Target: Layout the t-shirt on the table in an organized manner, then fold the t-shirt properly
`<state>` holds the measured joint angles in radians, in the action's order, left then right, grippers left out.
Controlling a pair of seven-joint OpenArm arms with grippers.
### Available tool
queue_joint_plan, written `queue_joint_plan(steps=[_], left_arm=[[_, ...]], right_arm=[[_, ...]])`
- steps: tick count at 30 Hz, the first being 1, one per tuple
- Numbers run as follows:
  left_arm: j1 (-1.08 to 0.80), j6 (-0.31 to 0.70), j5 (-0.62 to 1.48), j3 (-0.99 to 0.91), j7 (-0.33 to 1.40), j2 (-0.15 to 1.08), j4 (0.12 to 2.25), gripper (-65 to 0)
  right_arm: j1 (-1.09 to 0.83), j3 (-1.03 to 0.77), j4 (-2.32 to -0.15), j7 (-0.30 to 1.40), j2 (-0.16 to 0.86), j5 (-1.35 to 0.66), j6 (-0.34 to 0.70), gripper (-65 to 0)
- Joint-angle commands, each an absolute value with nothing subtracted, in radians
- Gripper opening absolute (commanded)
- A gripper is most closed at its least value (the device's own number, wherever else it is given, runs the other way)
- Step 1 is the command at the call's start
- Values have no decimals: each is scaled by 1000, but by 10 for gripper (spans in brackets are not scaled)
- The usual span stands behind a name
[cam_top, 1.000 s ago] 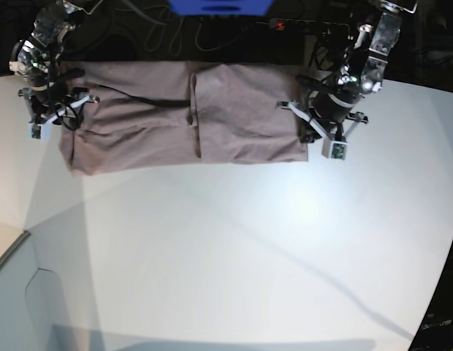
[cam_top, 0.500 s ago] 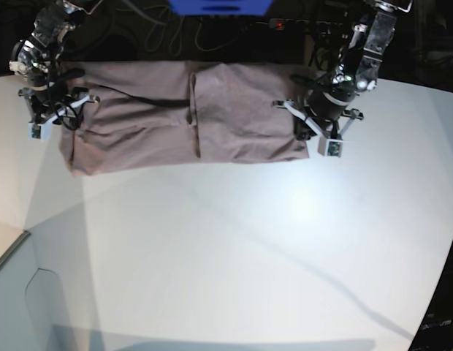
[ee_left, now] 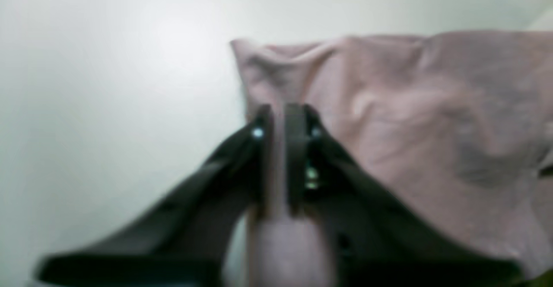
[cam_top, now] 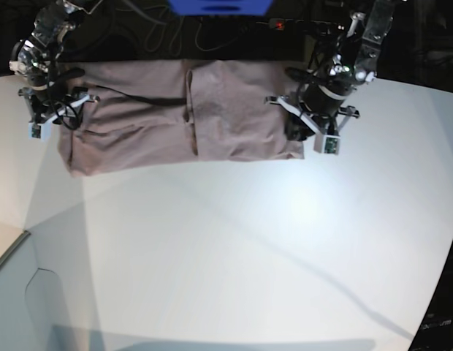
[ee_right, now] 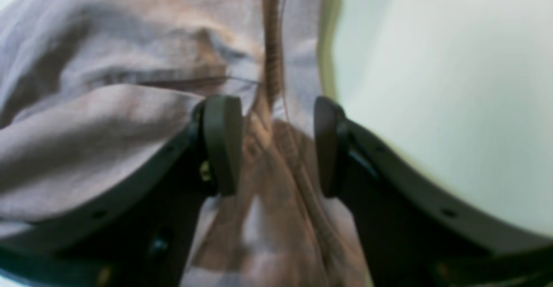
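A dusty mauve, soft cotton t-shirt lies in a wide folded band along the far edge of the large smooth white counter, with a vertical crease near its middle. It looks light, limp and thin, likely to sag and wrinkle when lifted, so it is best pinched at corners or hems, both ends together. At the band's right end, the left gripper has its jaws set narrowly around a pinch of fabric; whether they are clamping or letting go I cannot tell. At the left end, the right gripper holds its jaws apart, straddling a raised ridge of cloth without pressing it. The near counter is bare white.
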<state>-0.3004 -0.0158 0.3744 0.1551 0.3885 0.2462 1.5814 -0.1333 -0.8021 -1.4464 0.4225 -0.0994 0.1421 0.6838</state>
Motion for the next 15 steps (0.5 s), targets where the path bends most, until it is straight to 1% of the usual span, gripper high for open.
queue_joint_plan(steps=[1, 4, 6, 7, 10, 15], left_arm=[[-303, -12, 378, 154, 369, 249, 1606, -497], [-306, -12, 378, 154, 369, 248, 1607, -380], [-320, -12, 378, 154, 369, 248, 1610, -319], [-329, -12, 378, 153, 369, 248, 1613, -301], [-366, -8, 378, 93, 369, 242, 1613, -281], [-377, -4, 378, -12, 367, 188, 1563, -282]], right_arm=[[-128, -803, -1465, 401, -91, 125, 698, -374], [-128, -803, -1465, 401, -91, 125, 698, -374], [-128, -803, -1465, 401, -91, 125, 698, -375], [-128, -803, -1465, 401, -91, 125, 698, -375], [-128, -803, -1466, 401, -91, 125, 698, -375], [-128, -803, -1468, 401, -91, 125, 698, -375]])
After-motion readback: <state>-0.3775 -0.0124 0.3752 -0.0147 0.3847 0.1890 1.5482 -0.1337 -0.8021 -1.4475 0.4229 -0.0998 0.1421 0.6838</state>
